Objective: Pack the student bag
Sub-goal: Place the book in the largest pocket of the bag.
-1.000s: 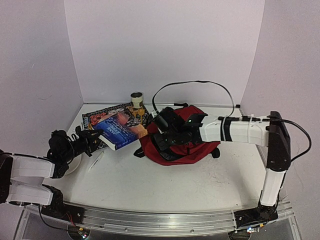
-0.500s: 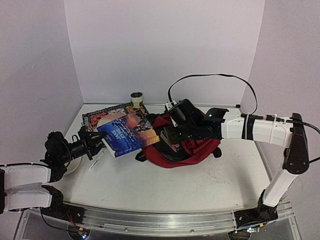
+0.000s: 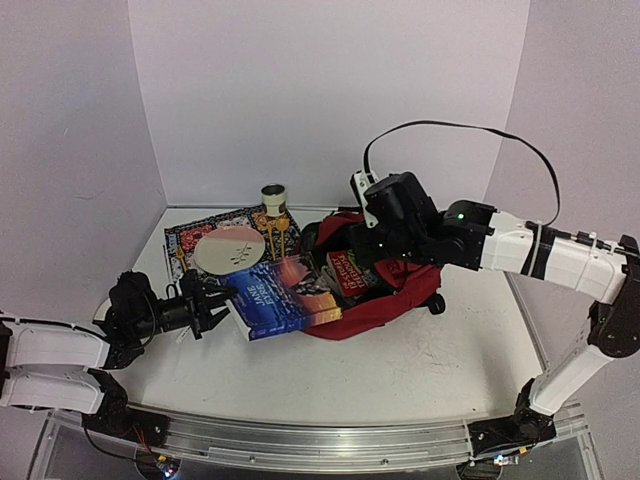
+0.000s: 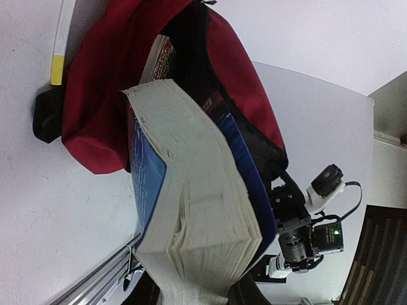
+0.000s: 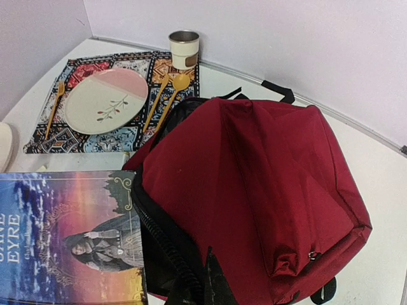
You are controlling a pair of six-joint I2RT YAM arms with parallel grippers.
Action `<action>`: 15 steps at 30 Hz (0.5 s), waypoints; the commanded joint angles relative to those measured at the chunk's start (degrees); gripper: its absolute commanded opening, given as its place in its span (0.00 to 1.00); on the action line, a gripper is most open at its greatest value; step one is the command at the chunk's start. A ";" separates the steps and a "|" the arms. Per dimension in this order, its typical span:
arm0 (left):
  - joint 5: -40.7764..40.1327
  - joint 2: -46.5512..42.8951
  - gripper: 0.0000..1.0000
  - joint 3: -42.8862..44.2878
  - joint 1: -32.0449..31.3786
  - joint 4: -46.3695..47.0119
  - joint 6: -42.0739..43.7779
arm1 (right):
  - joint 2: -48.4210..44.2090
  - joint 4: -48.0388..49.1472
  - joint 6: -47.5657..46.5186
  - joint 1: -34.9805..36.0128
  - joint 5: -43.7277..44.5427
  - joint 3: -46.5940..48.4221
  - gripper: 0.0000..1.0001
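The student bag [image 3: 395, 292] is a dark-red backpack lying mid-table with its mouth facing left. My right gripper [image 3: 364, 240] is shut on the bag's zipper edge [image 5: 191, 279] and holds the opening up; one black fingertip [image 5: 213, 283] shows against the red fabric [image 5: 273, 184]. My left gripper [image 3: 208, 308] is shut on a thick blue book [image 3: 285, 298] titled Jane Eyre [image 5: 70, 241], whose far end reaches the bag's mouth. In the left wrist view the book's pages [image 4: 197, 203] fill the centre, with the bag [image 4: 222, 76] beyond. A red book [image 3: 350, 272] lies inside the bag.
A patterned placemat [image 3: 185, 238] at the back left carries a pink-and-white plate [image 3: 230, 250] and wooden cutlery [image 3: 272, 232]. A cup [image 3: 274, 198] stands behind it. A white and yellow pen [image 4: 60, 38] lies by the bag's black strap [image 4: 48, 121].
My left arm has carried the book right, up to the bag's mouth. My right gripper has shut on the bag's edge and lifted it up and back.
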 commanded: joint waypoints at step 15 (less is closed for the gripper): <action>-9.06 13.11 0.00 17.66 -5.22 11.03 3.22 | -6.92 9.26 0.64 0.33 -8.95 -7.26 0.00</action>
